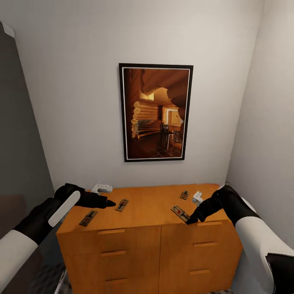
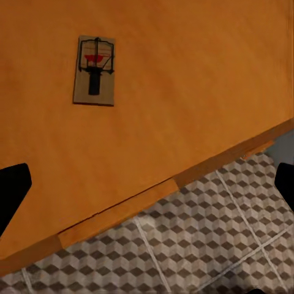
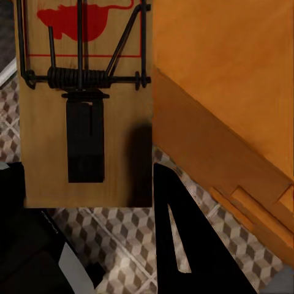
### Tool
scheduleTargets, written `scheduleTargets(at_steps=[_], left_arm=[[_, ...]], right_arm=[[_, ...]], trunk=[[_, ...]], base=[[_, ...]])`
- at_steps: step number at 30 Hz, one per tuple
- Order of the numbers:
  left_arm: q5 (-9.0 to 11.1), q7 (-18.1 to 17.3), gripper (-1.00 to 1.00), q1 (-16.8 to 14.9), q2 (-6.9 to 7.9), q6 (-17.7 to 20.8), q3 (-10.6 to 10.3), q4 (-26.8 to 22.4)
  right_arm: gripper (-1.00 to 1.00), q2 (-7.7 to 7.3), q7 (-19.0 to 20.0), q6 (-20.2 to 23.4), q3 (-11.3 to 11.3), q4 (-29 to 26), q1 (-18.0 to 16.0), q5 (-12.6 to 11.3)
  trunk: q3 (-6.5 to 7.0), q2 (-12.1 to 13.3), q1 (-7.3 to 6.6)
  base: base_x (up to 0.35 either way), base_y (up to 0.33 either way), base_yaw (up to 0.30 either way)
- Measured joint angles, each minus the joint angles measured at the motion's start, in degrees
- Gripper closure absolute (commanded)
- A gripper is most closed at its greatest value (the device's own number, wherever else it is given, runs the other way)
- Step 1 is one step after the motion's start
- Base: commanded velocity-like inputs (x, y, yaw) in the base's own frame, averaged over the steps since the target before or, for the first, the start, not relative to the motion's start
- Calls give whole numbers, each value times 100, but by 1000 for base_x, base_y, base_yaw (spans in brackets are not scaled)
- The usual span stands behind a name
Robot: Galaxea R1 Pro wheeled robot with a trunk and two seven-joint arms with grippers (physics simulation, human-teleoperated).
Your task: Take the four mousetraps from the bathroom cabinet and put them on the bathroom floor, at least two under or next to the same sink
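Head view: A wide, low orange-brown wooden cabinet (image 1: pixel 151 245) with slim bar handles stands against a white wall, below a dark-framed picture of a log interior (image 1: pixel 155 112). Three small flat brown wooden mousetraps lie on its top. One (image 1: pixel 88 218) is at the near left, a second (image 1: pixel 121 205) a little farther in. A third (image 1: pixel 184 194) lies at the far right, and the fourth (image 1: pixel 180 214) is held in the right gripper, above the near right edge. A small white part of the left arm shows at the far left of the top, another (image 1: pixel 197 197) of the right arm at the far right. The black left gripper (image 1: pixel 107 202) hovers just left of the second trap; whether it touches cannot be told. The black right gripper (image 1: pixel 192 221) meets the near end of the fourth trap.

Left wrist view: One mousetrap (image 2: pixel 94 70) lies flat on the cabinet top (image 2: pixel 184 79). The left fingers (image 2: pixel 13 190) are spread wide apart, grasping nothing. Cube-patterned floor tiles (image 2: pixel 208 239) show past the front edge.

Right wrist view: The fourth mousetrap (image 3: pixel 86 104) lies between the right fingers (image 3: pixel 184 245), its red mouse print visible, beside the cabinet front (image 3: pixel 226 92), above the tiles (image 3: pixel 122 239).
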Motion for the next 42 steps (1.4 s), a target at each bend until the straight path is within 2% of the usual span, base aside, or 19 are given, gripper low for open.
scheduleTargets(at_steps=[2, 7, 18, 26, 42], left_arm=[[73, -61, -100, -65, 64, 18, -64, -65], [164, -85, -100, -81, 70, 18, -204, -225], [134, -52, -100, -62, -37, -21, -188, 9], [125, -17, -100, -62, -57, -32, -186, 193], [101, -33, -100, -61, -55, -34, -178, 220]], right_arm=[[100, -23, 75, 31, 52, -64, -65, 8], [100, -23, 203, 89, 55, -113, -228, -9], [100, 83, 153, 88, 48, -7, 43, -96], [100, 97, 134, 80, 47, 5, 73, -110], [100, 97, 175, 74, 24, -16, 79, -136]], trunk=[[0, 2, -3], [0, -1, -3], [0, 0, -3], [0, -1, -3], [0, -1, -3]], base=[[0, 0, 0], [0, 0, 0], [0, 0, 0], [0, 0, 0], [0, 0, 0]])
